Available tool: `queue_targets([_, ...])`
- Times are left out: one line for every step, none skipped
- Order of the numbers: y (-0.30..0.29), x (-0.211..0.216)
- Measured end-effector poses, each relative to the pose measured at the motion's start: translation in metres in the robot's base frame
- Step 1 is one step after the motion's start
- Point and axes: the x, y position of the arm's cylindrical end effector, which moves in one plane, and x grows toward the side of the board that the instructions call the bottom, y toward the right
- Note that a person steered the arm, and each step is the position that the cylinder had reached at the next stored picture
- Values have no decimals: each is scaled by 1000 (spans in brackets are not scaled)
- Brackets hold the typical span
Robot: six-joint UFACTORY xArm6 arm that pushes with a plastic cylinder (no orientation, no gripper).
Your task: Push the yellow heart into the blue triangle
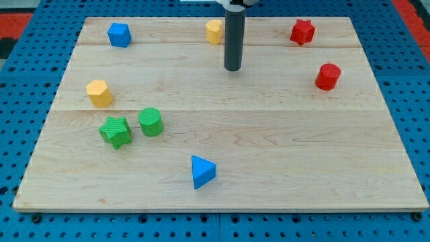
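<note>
My tip (pixel 232 68) rests on the board in the upper middle. A yellow block (pixel 213 31), apparently the heart, sits just up and left of the tip near the view's top edge, with its right side close to the rod. The blue triangle (pixel 202 171) lies far below, near the view's bottom middle, slightly left of the tip. The tip touches no block that I can see.
A blue cube (pixel 119 34) sits at top left. A yellow pentagon-like block (pixel 99 93) is at the left. A green star (pixel 116 131) and green cylinder (pixel 150 122) lie lower left. A red star (pixel 302 31) and a red block (pixel 328 76) are at the right.
</note>
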Motion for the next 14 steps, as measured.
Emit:
queue_targets([9,-33])
queue_targets([0,-72])
queue_targets([-7,-99])
queue_targets([-20,-123])
queue_targets([-58,-116])
queue_targets([-109,-103])
queue_targets([-149,-116])
queue_targets([-152,-72])
queue_targets([-146,-34])
queue_targets([-131,8])
queue_targets([-108,1])
queue_targets([-82,10])
queue_targets([-76,60])
queue_targets([-57,81])
